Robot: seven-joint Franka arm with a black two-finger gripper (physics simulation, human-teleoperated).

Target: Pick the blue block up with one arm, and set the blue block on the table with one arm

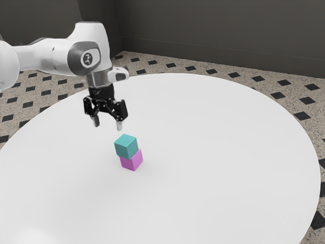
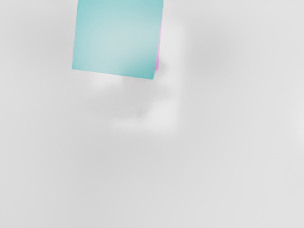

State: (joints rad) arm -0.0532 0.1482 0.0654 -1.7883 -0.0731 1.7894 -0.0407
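Observation:
My gripper (image 1: 107,124) is open above the table, its two fingertips spread with nothing between them. Below it and slightly toward the exterior view's right, the blue block (image 1: 126,146), teal in colour, rests on top of a magenta block (image 1: 132,160). The magenta block stands on the white round table (image 1: 213,152). Seen from my hand, the blue block (image 2: 116,38) covers most of the magenta block (image 2: 158,52), of which a thin strip shows along one side.
The table's curved edge (image 1: 284,108) runs around the far side and the exterior view's right. Beyond it lie a speckled floor with dark tiles and a dark wall (image 1: 218,30).

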